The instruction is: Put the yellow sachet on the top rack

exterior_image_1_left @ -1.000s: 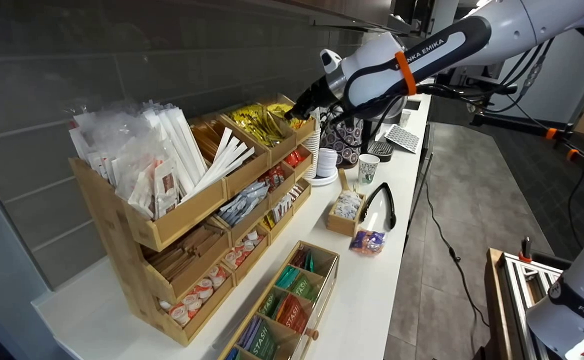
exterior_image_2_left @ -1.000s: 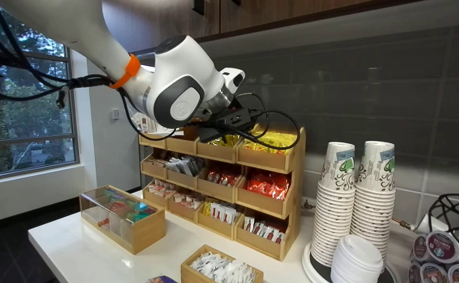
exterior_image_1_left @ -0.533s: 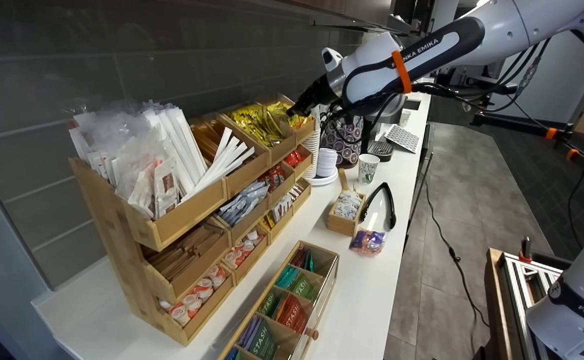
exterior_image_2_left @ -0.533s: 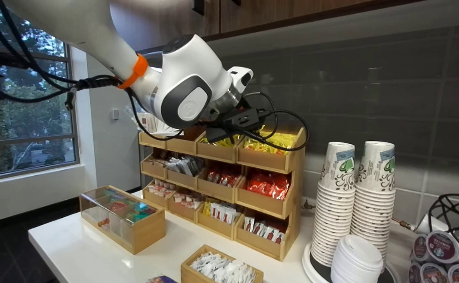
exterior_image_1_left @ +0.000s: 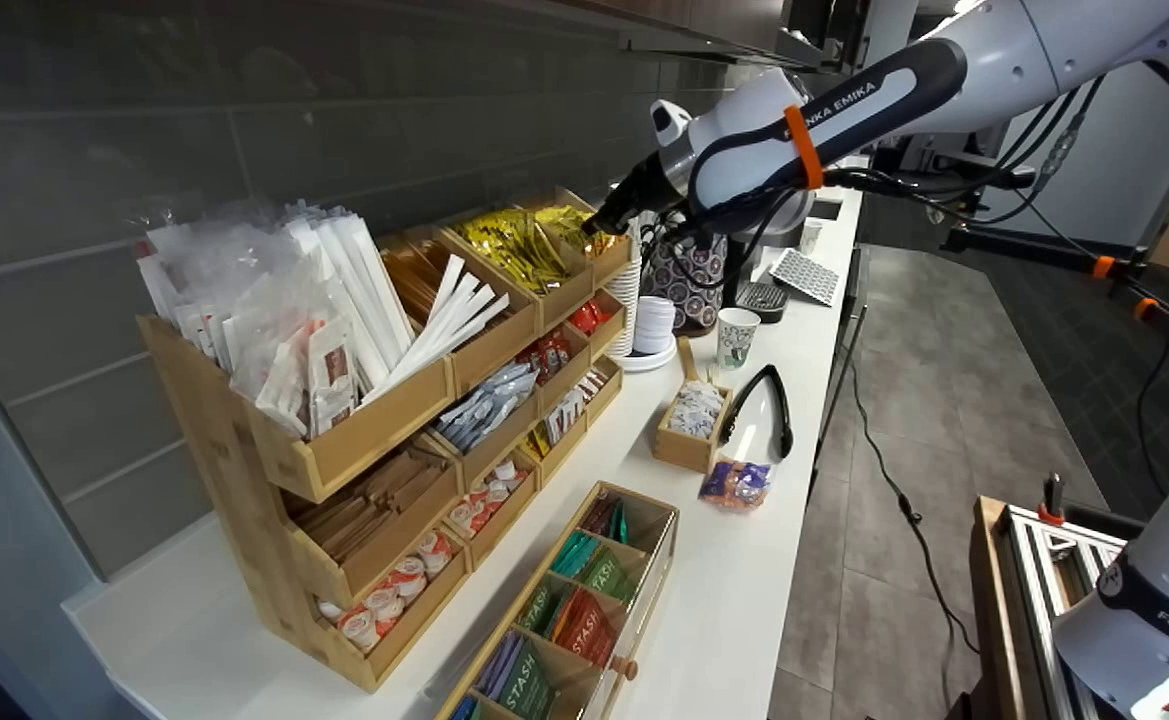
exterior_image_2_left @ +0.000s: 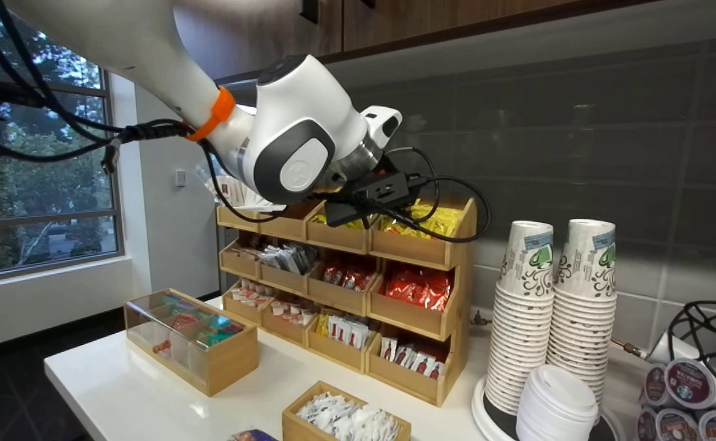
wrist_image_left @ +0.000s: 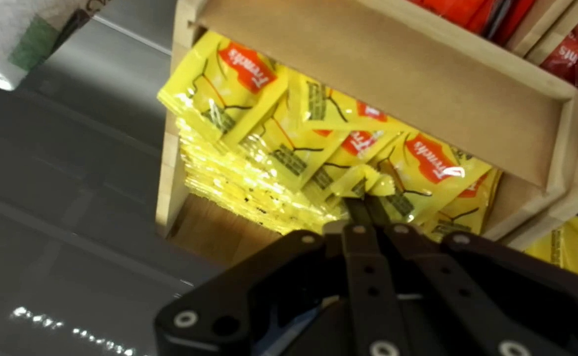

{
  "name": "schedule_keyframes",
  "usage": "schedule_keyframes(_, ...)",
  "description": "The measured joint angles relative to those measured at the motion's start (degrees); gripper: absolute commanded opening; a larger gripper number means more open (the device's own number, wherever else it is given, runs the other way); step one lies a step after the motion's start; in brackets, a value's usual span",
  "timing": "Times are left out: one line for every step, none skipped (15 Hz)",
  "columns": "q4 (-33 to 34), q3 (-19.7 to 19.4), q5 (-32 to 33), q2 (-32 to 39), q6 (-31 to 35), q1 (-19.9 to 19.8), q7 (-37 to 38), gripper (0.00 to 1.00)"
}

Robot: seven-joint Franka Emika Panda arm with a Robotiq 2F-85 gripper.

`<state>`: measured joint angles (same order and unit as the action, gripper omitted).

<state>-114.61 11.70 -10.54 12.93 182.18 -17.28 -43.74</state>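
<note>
My gripper [wrist_image_left: 364, 201] is shut on a crumpled yellow sachet [wrist_image_left: 365, 180], pinched at the fingertips in the wrist view. It is over the end compartment of the top rack [wrist_image_left: 417, 99], just above or touching other yellow sachets [wrist_image_left: 259, 133] lying there; I cannot tell which. The top rack is the highest tier of the light-wood stand and shows in both exterior views [exterior_image_1_left: 489, 355] [exterior_image_2_left: 410, 248]. In an exterior view the gripper [exterior_image_1_left: 594, 225] reaches the rack's far end; the held sachet cannot be told apart from the pile there.
Stacked paper cups [exterior_image_2_left: 520, 318] stand beside the stand's end. Lower tiers hold red packets [exterior_image_2_left: 416, 288] and others. A tea box [exterior_image_2_left: 211, 355] and a small wooden box of white packets [exterior_image_2_left: 345, 416] sit on the counter. The tiled wall [exterior_image_1_left: 424, 130] is close behind.
The arm has shifted a little along the top rack toward the cup stacks, and the gripper with it. The stand and counter items have not moved.
</note>
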Motion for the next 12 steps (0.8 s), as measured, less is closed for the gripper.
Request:
schedule_keyframes(0.0, 0.7, -0.3, 0.0, 0.0, -0.1, 0.0, 0.00)
schedule_keyframes(0.0, 1.3, -0.5, 0.0, 0.0, -0.2, 0.0, 0.00)
schedule_keyframes(-0.1, 1.7, -0.7, 0.0, 0.0, -0.2, 0.0, 0.00)
schedule_keyframes(-0.1, 2.0, -0.7, 0.0, 0.0, -0.2, 0.0, 0.00)
schedule_keyframes(-0.2, 2.0, -0.7, 0.0, 0.0, -0.2, 0.0, 0.00)
schedule_keyframes(-0.3, 2.0, -0.7, -0.1, 0.0, -0.2, 0.0, 0.26)
schedule_keyframes(-0.4, 1.9, -0.7, -0.2, 0.0, -0.2, 0.0, 0.27)
schedule_keyframes(-0.5, 1.8, -0.7, -0.3, 0.0, -0.2, 0.0, 0.34)
schedule_keyframes(-0.6, 1.7, -0.7, -0.4, 0.0, -0.2, 0.1, 0.41)
schedule_keyframes(-0.9, 1.6, -0.7, -0.6, 0.0, -0.2, 0.1, 0.48)
schedule_keyframes(-1.0, 1.5, -0.7, -0.9, 0.0, -0.2, 0.1, 0.57)
schedule_keyframes(-1.1, 1.5, -0.7, -1.1, 0.0, -0.2, 0.2, 0.63)
